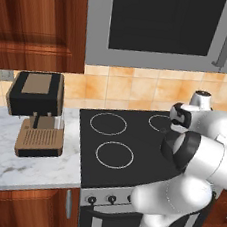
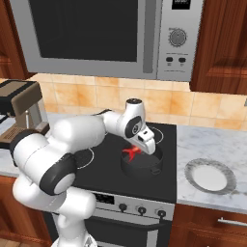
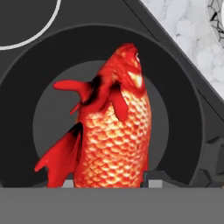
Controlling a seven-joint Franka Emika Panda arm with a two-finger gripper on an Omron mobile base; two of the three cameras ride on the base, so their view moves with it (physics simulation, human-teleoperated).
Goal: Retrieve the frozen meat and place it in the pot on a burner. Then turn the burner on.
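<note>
In the left base view, the arm's white bulk rises at the stove's point(image 1: 121, 151) right side. In the right base view, the gripper point(image 2: 136, 150) hangs just above the pot point(image 2: 141, 165) on the stove's front right burner, with the frozen meat point(image 2: 130, 152), a red fish, at its tips over the pot's mouth. In the hand view, the fish point(image 3: 109, 131) hangs over the pot point(image 3: 26, 109), the jaws pinching its tail end.

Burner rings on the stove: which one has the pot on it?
The front right burner holds the pot, under the tool and the frozen meat. The other burner rings visible are bare white circles.
</note>
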